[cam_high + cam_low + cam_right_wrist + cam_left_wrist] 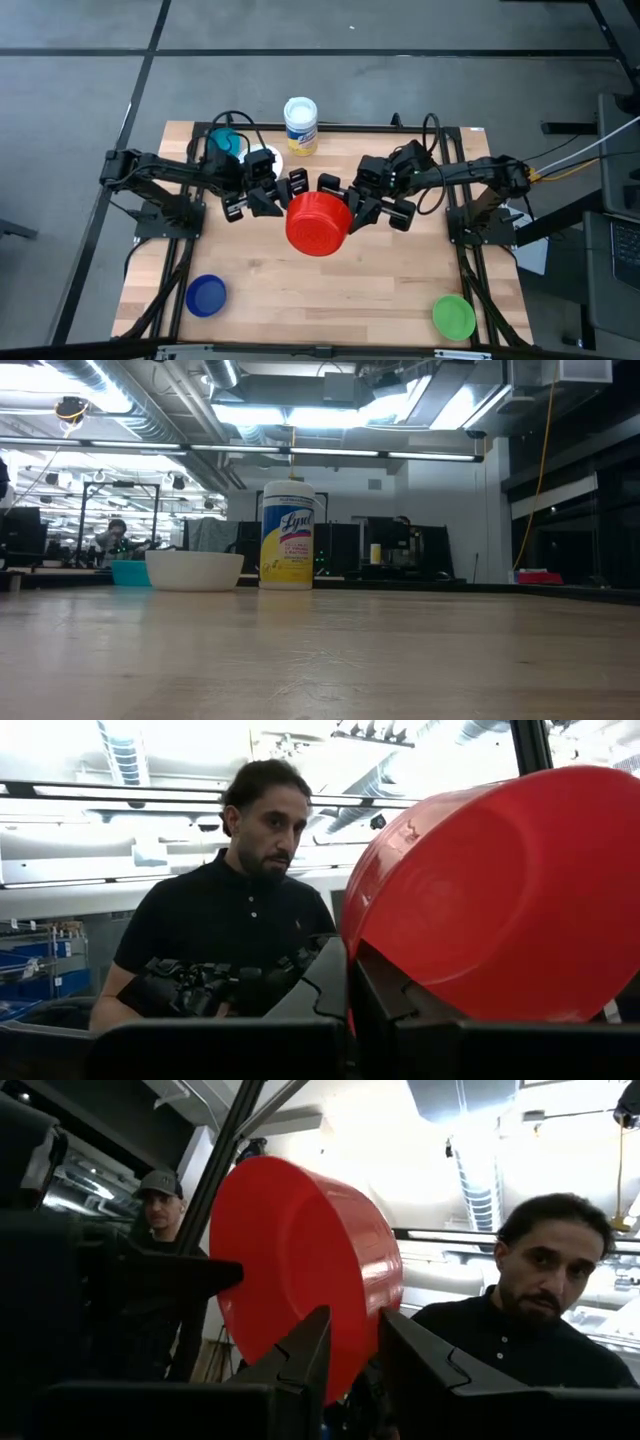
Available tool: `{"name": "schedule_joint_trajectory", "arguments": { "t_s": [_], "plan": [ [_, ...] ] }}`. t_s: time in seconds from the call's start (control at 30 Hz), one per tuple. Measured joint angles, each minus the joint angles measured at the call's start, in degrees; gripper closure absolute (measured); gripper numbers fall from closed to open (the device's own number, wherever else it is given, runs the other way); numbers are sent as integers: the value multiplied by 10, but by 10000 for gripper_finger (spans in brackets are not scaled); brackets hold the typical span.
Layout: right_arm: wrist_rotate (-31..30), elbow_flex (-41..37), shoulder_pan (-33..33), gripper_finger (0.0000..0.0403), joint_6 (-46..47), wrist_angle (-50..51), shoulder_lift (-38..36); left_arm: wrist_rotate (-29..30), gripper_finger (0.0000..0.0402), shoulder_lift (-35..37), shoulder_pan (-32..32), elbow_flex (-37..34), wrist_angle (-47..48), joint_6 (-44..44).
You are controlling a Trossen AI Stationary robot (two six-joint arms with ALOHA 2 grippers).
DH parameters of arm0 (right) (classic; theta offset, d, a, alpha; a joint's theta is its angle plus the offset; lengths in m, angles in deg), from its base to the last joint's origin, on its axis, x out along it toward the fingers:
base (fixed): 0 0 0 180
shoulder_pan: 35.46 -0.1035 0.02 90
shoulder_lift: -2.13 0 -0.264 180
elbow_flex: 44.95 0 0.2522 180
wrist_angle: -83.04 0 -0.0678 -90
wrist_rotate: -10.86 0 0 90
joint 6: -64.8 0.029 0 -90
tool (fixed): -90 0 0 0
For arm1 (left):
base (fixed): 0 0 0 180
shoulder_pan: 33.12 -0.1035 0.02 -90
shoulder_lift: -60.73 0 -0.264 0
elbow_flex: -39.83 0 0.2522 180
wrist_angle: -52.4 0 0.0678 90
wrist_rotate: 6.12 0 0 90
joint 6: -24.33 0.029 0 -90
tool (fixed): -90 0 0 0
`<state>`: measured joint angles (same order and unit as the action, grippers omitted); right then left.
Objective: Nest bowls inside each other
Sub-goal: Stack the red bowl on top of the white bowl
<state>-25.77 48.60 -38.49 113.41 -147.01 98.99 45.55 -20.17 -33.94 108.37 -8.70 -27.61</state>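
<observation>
A red bowl (318,224) hangs above the middle of the table, out of the low view. My left gripper (297,192) is closing on its left edge and my right gripper (346,207) is shut on its right edge. A white bowl (264,160) and a teal bowl (225,142) rest on their bases at the far left, next to a white labelled container (300,124). A dark blue bowl (206,295) lies near the front left corner. A green bowl (453,316) lies near the front right. My left gripper is closing its two fingers on the red bowl's rim (352,1342), one on each face of the wall. It comes from the table's left, slanting upward. The bowl is lifted clear and stands tilted on edge. My right gripper pinches the opposite rim (352,935) of the red bowl between its two shut fingers (392,1005). It comes from the table's right, slanting upward. The bowl rises above the fingers, tilted, clear of the table.
The table's black frame (470,250) borders the wood. A person in a black shirt (230,920) and another person in a cap (160,1190) stand nearby. Bare wood lies under the red bowl and along the front middle.
</observation>
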Motion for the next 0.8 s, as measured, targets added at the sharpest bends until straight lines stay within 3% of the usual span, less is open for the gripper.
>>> {"name": "schedule_joint_trajectory", "arguments": {
  "t_s": [0.23, 0.47, 0.67, 0.8],
  "plan": [
    [1, 0, 0, 402, 3, -15, 8, -2, 323, 0, 9, 19, 35, 18],
    [-6, 17, -1, 402, 10, -7, 8, -17, 396, 0, 13, 21, 35, 59],
    [-21, 22, -1, 381, 17, -5, 8, -15, 399, 0, 13, 21, 34, 73],
    [-4, 22, -1, 395, 15, -3, 8, -20, 400, 0, 12, 21, 35, 66]
  ]
}}
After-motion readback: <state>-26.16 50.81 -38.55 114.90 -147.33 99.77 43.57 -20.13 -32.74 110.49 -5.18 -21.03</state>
